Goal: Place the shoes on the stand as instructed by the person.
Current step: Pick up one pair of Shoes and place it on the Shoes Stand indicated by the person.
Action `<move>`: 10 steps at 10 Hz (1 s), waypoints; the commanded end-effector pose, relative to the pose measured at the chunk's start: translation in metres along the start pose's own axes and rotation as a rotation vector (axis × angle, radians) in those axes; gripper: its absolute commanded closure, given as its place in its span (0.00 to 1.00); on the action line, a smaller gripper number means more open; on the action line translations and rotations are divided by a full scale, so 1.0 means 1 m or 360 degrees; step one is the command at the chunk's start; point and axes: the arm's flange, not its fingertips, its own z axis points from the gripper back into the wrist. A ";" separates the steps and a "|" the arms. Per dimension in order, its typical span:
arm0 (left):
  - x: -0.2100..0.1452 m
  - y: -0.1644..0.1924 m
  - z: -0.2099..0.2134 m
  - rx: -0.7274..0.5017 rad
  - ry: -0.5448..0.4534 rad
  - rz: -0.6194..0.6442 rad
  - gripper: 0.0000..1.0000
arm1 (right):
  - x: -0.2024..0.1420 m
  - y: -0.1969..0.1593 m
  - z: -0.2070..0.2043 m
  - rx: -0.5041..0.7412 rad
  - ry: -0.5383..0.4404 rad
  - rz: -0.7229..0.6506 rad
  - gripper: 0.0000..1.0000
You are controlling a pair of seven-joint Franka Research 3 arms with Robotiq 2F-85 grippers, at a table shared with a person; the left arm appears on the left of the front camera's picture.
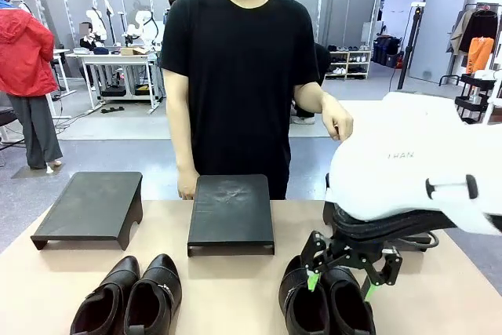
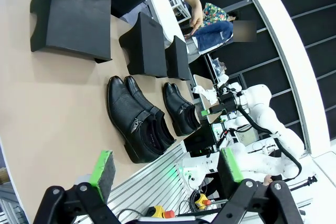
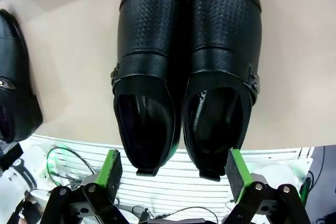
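Two pairs of glossy black shoes stand at the table's near edge. My right gripper (image 1: 342, 280) hangs open just above the right pair (image 1: 325, 307). In the right wrist view its green pads (image 3: 111, 169) straddle the heels of this pair (image 3: 186, 66), which has perforated toes and small side buckles, without touching them. The left pair (image 1: 129, 300) stands free. My left gripper (image 2: 167, 166) is open and empty, high off the table's side, looking down on both pairs (image 2: 137, 119) (image 2: 181, 109). The person (image 1: 239, 76) stands at the far side, one hand (image 1: 341, 125) raised, the other (image 1: 187, 190) by the middle stand (image 1: 231, 211).
A second black stand (image 1: 90, 208) sits at the far left of the table. The left wrist view shows a third stand (image 2: 178, 59) beyond the other two. My right arm's white body (image 1: 416, 170) covers the table's right side. Bare tabletop (image 1: 227, 288) lies between the pairs.
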 end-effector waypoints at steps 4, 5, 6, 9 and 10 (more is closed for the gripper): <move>0.000 0.000 0.002 -0.0021 -0.0012 -0.0016 0.00 | -0.013 -0.011 -0.056 -0.0152 -0.0032 -0.0058 0.00; 0.000 0.000 0.002 -0.0021 -0.0012 -0.0016 0.00 | -0.012 -0.012 -0.061 -0.0144 -0.0029 -0.0061 0.00; 0.000 0.000 0.002 -0.0021 -0.0012 -0.0016 0.00 | -0.011 -0.010 -0.067 -0.0148 -0.0031 -0.0053 0.00; 0.000 0.000 0.002 -0.0021 -0.0012 -0.0016 0.00 | -0.008 -0.010 -0.083 -0.0173 -0.0023 -0.0069 0.00; 0.000 0.000 0.002 -0.0021 -0.0012 -0.0016 0.00 | -0.010 -0.010 -0.088 -0.0170 -0.0020 -0.0077 0.00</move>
